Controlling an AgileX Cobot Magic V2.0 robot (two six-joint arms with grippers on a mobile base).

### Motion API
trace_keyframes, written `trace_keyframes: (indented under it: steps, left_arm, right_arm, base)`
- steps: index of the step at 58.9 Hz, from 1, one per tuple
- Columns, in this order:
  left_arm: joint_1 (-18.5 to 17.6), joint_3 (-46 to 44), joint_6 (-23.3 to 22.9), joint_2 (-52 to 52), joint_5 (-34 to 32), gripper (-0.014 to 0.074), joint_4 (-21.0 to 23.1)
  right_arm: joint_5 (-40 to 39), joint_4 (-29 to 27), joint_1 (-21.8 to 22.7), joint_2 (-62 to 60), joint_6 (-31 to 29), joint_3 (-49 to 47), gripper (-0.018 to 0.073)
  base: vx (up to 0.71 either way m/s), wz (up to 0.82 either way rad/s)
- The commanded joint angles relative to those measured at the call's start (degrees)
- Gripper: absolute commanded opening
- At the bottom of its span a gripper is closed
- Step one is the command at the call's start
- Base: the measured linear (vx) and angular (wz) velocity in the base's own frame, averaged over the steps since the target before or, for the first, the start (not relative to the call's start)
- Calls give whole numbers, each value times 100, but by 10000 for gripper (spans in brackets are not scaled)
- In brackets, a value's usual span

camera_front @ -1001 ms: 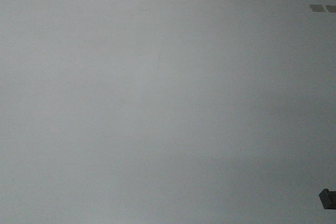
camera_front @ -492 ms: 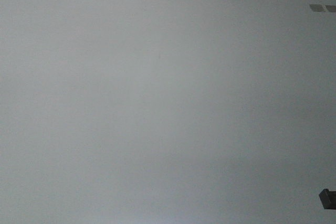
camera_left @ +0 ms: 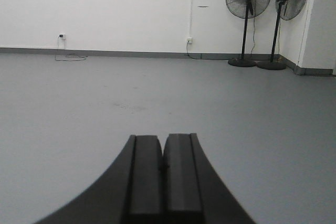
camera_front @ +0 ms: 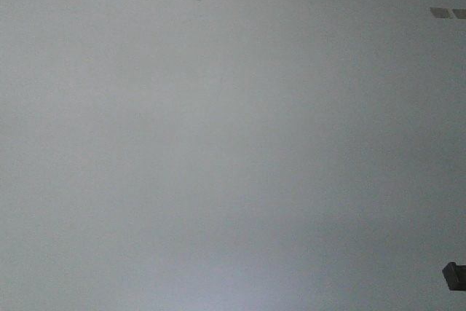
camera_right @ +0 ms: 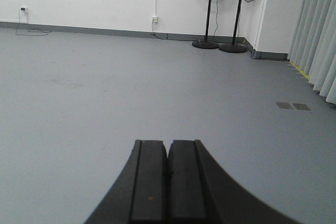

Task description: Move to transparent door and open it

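The transparent door is out of view in every frame. My left gripper (camera_left: pixel 163 141) is shut and empty, its dark fingers pressed together low in the left wrist view, over bare grey floor. My right gripper (camera_right: pixel 168 144) is also shut and empty, low in the right wrist view, over the same floor. The front view shows only grey floor, with no door in it.
Two black pedestal fans (camera_left: pixel 247 18) (camera_right: pixel 211 9) stand by the white far wall (camera_left: pixel 105 9). Pale curtains (camera_right: pixel 320 40) hang at the right. Two floor plates (camera_right: pixel 293 106) (camera_front: pixel 447 12) lie in the grey floor. A dark block (camera_front: pixel 454 276) sits at the front view's lower right edge.
The front view has shifted only slightly; the floor plates and faint floor marks sit almost where they were. Nothing else differs.
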State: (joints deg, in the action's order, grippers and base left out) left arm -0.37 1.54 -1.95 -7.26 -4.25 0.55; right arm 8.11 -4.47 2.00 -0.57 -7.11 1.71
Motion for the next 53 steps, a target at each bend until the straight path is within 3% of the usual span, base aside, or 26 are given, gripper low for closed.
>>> trace_keyframes:
  steps: [1, 53]
  left_arm:
    - [-20, 172, 5, -52, -472, -6, 55]
    - [-20, 172, 5, -52, -472, -6, 55]
  right_arm:
    - [-471, 5, 37, -79, -14, 79, -8]
    - [-471, 5, 37, -79, -14, 79, -8]
  base:
    - [10, 1]
    - [12, 0]
